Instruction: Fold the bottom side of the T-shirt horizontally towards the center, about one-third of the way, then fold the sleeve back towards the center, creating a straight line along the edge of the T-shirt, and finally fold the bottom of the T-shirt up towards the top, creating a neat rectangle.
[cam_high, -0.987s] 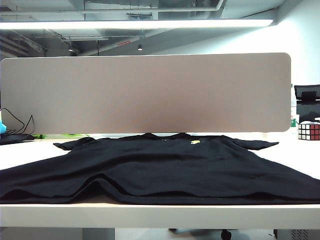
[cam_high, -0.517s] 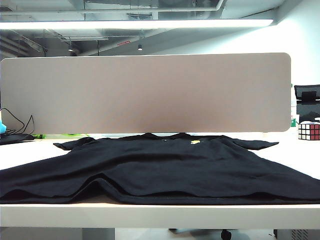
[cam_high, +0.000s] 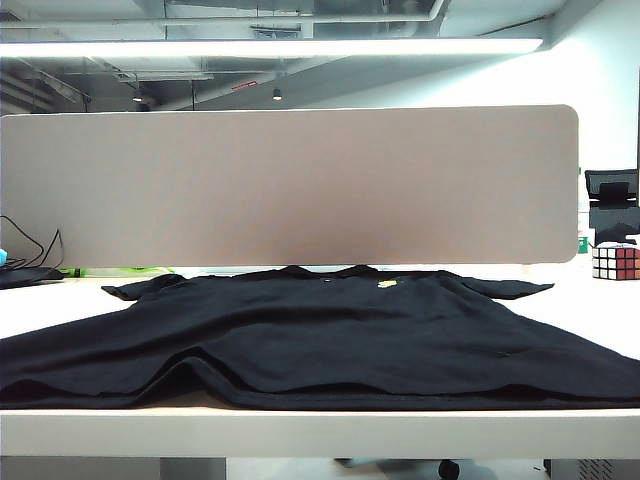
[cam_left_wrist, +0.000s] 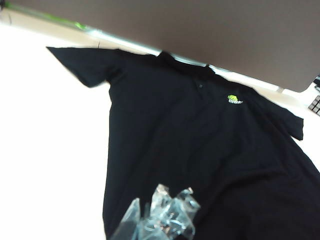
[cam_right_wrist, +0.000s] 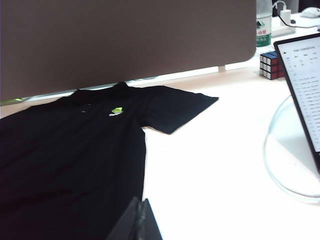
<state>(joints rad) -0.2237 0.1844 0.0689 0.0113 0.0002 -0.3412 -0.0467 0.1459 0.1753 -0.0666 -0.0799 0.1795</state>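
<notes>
T-shirt (cam_high: 320, 335) lies flat, unfolded; first fold not begun. Left gripper (cam_left_wrist: 159, 220) and right gripper (cam_right_wrist: 136, 220), both closed and empty, hover above; next they must open and take a side edge.

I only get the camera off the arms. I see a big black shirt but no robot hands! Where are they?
Observer: The left gripper hangs over the lower part of the T-shirt, fingers shut.
Operator: And the other one?
Observer: The right gripper is by the shirt's side edge below the right sleeve, fingers shut, holding nothing.
Operator: Anything else hiding?
Observer: A lit screen stands on the table beyond that sleeve.
</notes>
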